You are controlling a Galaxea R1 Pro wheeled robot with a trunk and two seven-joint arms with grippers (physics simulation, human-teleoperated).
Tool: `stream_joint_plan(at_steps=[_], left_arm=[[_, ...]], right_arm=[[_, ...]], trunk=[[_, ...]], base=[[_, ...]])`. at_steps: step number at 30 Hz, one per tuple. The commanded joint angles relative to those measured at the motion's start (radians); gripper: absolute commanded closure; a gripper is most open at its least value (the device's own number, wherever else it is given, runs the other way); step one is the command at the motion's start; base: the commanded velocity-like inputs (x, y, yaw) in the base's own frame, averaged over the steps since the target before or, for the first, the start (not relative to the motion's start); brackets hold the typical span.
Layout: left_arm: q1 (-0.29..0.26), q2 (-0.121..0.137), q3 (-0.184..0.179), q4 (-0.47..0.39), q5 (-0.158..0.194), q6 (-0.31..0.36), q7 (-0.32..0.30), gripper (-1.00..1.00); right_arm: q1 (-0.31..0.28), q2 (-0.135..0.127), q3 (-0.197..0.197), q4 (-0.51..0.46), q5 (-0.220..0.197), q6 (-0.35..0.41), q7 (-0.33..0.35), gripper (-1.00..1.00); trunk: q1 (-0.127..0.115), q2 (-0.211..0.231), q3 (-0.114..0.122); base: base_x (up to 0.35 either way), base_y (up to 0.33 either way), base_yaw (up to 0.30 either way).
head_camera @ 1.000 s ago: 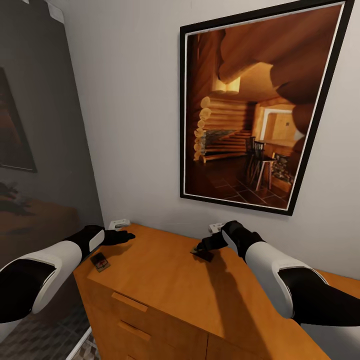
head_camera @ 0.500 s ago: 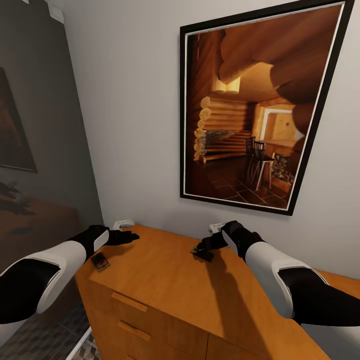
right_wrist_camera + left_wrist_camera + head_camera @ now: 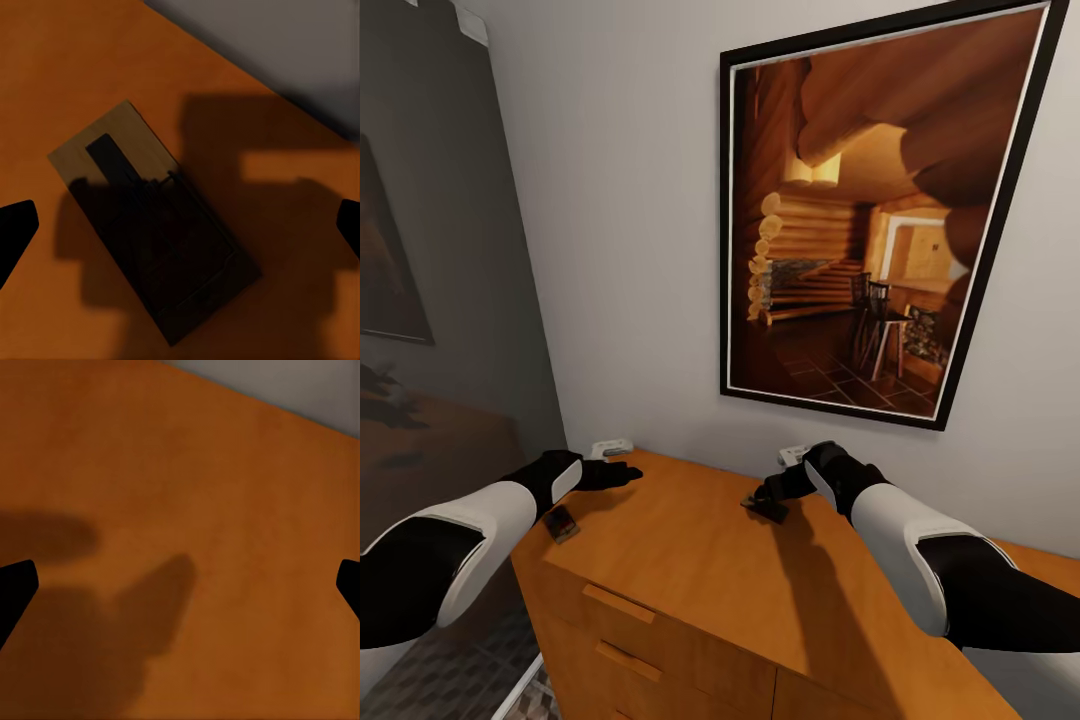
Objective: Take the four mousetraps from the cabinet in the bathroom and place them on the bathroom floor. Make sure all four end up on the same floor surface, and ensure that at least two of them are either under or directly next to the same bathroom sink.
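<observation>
Barely started: both pincers gaped apart, my right pincer (image 3: 763, 497) over one mousetrap (image 3: 154, 221), another mousetrap (image 3: 561, 523) sat near-left on the cabinet (image 3: 690, 560).

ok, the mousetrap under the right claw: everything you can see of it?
The mousetrap is a flat rectangular board of pale brown wood with dark wire parts and a dark plate on top, mostly in shadow. It lies flat on the orange-brown cabinet top, near the back wall, set diagonally in the wrist view. The right claw hovers open above it, fingertips wide on either side, not touching.
</observation>
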Motion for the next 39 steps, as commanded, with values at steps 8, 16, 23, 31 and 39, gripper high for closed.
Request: stream_joint_plan(at_steps=[8,16,23,31,39], left_arm=[[0.000,0.000,-0.008,-0.002,0.010,0.006,-0.002,-1.00],[0.000,0.000,-0.008,-0.004,0.010,0.006,-0.002,-1.00],[0.000,0.000,-0.008,-0.005,0.010,0.006,-0.002,-1.00],[0.000,0.000,-0.008,-0.005,0.010,0.006,-0.002,-1.00],[0.000,0.000,-0.008,-0.005,0.010,0.006,-0.002,-1.00]], right_arm=[[-0.001,0.000,0.006,-0.002,0.010,0.003,0.009,-1.00],[0.000,0.000,0.006,-0.002,0.010,0.000,0.009,-1.00],[0.000,0.000,0.006,-0.002,0.010,-0.001,0.009,-1.00],[0.000,0.001,0.006,-0.002,0.010,0.000,0.009,-1.00],[0.000,0.002,0.006,-0.002,0.009,-0.002,0.009,-1.00]], trunk=[[0.027,-0.050,-0.023],[0.027,-0.050,-0.023],[0.027,-0.050,-0.023],[0.054,-0.099,-0.045],[0.069,-0.127,-0.058]], base=[[0.000,0.000,0.000],[0.000,0.000,0.000],[0.000,0.000,0.000],[0.000,0.000,0.000],[0.000,0.000,0.000]])
